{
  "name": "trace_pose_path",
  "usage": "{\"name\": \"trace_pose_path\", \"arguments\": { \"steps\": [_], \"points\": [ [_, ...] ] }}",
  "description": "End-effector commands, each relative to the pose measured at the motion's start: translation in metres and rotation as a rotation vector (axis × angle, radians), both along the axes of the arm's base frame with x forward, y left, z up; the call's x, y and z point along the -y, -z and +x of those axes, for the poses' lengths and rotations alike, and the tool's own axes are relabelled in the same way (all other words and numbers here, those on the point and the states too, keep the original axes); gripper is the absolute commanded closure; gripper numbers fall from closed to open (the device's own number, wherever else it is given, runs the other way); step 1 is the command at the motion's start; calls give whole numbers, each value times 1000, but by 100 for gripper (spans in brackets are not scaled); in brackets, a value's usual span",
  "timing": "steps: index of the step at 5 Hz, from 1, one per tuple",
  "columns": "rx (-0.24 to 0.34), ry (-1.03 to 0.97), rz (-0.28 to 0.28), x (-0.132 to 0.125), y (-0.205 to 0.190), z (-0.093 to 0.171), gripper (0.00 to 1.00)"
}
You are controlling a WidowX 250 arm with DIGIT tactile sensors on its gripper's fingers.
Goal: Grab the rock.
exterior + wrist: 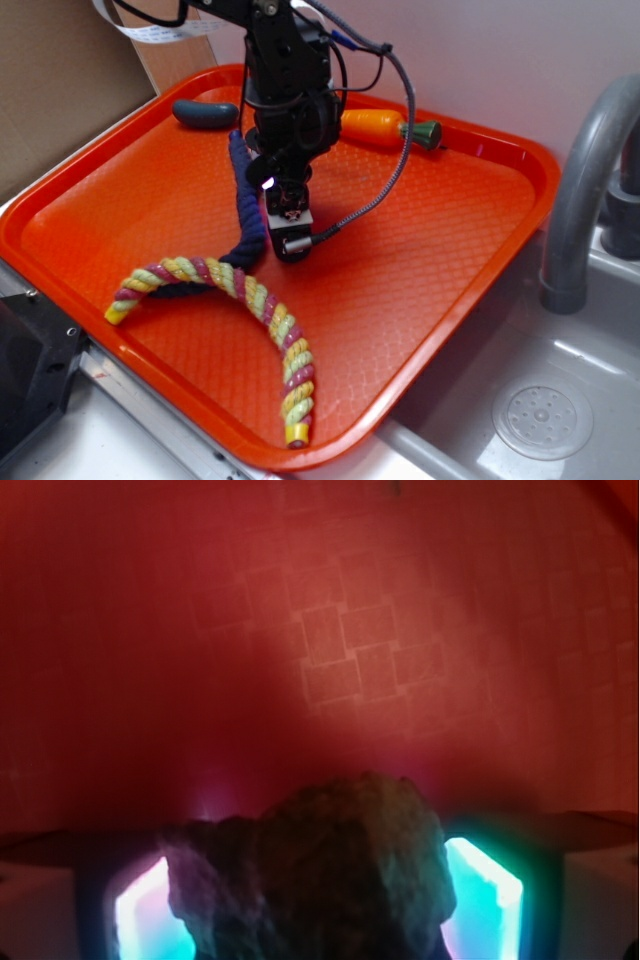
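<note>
The rock (320, 870) is a lumpy brown-grey stone with a rough surface. In the wrist view it fills the gap between my two glowing pads (140, 915), touching both. My gripper (320, 905) is closing on it. In the exterior view my gripper (288, 235) points down, low over the middle of the orange tray (430, 270), and the arm's own parts mostly hide the rock. I cannot tell whether the rock touches the tray.
A multicoloured rope (250, 300) and a navy rope (245, 195) lie left of and in front of the gripper. A carrot toy (385, 128) and a smooth dark navy oblong (205, 113) lie at the tray's back. A grey faucet (585, 190) and sink (545, 420) are at the right.
</note>
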State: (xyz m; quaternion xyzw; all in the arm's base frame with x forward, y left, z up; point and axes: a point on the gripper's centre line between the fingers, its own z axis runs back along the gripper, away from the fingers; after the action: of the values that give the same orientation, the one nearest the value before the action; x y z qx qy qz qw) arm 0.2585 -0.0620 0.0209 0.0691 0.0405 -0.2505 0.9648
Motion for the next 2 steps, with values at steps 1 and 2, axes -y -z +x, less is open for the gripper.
{"name": "trace_pose_path", "arguments": {
  "steps": [1,2],
  "points": [
    [35,-27,0,2,-4,1,100],
    [8,-156,13,-17,-34,0,100]
  ]
}}
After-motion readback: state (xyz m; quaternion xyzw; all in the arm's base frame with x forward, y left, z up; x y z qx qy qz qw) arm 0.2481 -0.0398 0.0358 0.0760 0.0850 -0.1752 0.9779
